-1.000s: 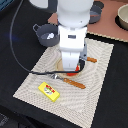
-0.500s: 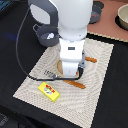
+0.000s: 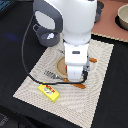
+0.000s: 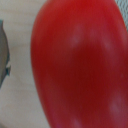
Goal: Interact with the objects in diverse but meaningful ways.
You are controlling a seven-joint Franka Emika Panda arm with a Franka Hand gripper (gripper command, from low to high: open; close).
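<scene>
Your wrist view is almost filled by the tomato [image 4: 75, 62]: smooth, glossy red, rounded and slightly elongated, blurred from closeness. It rests on a pale wooden-looking surface, with the grey curved edge of something metallic at one side of that picture.

In the exterior view the white arm [image 3: 70, 30] stands right over the middle of the woven beige mat [image 3: 95, 100], and its bulk hides the tool and the tomato below it. You can see only a sliver of a round tan board [image 3: 61, 67] poking out beneath the arm. The tool stands partly open, but you cannot tell whether it has hold of anything; the tomato lies directly under the wrist, very near.

The yellow box [image 3: 49, 91], flat and rectangular with a red label, lies on the mat towards the exterior view's left, apart from the arm. A brown wooden handle shows just beside the arm on the mat. The grey pot [image 3: 42, 35] sits on the dark counter [image 3: 15, 60] behind the mat, partly masked by the arm. A black cable [image 3: 30, 75] loops across the mat.
</scene>
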